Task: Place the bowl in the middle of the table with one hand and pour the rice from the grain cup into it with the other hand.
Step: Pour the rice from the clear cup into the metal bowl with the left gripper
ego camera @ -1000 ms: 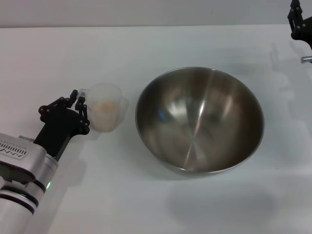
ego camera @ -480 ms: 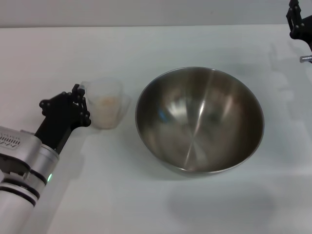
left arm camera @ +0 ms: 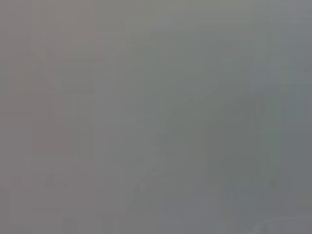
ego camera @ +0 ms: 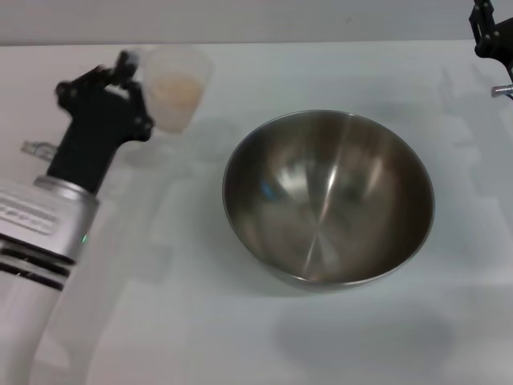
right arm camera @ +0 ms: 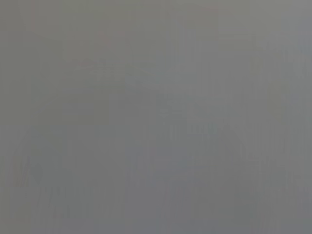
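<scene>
The large steel bowl (ego camera: 329, 196) stands on the white table (ego camera: 200, 321), a little right of the middle, and is empty. My left gripper (ego camera: 132, 68) is shut on the handle of the clear grain cup (ego camera: 175, 87) and holds it upright in the air, left of and beyond the bowl. Beige rice (ego camera: 176, 90) shows inside the cup. My right gripper (ego camera: 490, 32) is parked at the far right edge of the head view. Both wrist views are plain grey and show nothing.
A small metal part (ego camera: 503, 91) sticks in at the right edge below the right gripper. The cup's shadow lies on the table left of the bowl.
My left gripper has lifted the grain cup off the table and carried it up and away from me. The bowl and the right arm have not moved.
</scene>
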Tool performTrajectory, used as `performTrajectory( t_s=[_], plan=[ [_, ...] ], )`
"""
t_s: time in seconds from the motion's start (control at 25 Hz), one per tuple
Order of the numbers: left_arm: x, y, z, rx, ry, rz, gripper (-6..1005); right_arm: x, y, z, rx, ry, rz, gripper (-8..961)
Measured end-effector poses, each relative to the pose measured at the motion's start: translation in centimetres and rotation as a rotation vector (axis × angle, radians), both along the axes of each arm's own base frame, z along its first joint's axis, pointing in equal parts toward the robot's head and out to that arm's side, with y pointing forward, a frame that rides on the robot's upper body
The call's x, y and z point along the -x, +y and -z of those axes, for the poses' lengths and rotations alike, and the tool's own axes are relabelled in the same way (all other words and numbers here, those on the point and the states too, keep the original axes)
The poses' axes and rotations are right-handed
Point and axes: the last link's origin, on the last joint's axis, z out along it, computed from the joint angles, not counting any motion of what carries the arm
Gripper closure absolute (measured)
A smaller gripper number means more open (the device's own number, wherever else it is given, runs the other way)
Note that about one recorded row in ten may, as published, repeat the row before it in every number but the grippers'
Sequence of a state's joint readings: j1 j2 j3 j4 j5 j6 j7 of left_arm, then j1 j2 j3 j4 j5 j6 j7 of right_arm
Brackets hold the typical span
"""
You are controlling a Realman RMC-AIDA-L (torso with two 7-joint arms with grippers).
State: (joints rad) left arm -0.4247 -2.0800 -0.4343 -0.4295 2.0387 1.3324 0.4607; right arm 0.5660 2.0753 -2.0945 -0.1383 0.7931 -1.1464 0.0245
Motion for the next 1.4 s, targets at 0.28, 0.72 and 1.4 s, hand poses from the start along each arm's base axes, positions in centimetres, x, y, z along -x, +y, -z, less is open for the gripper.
performTrajectory(
  t_s=[0.28,0.72,1.4],
  plan=[
    [-3.2,-0.3,1.7,-0.080,0.347,0.237,976,0.3,0.1,-0.4,-0.019,-0.005,-0.022,465],
    [-5.3,-1.4,3.8,-0.366,0.929,0.538,976,0.5,0.2,-0.7,-0.044,-0.063,-0.031,463],
    [-6.1,-3.4,5.7,-0.720,1.389,0.766,975,0.7,0.3,-0.9,-0.052,-0.066,-0.040,461]
  ],
)
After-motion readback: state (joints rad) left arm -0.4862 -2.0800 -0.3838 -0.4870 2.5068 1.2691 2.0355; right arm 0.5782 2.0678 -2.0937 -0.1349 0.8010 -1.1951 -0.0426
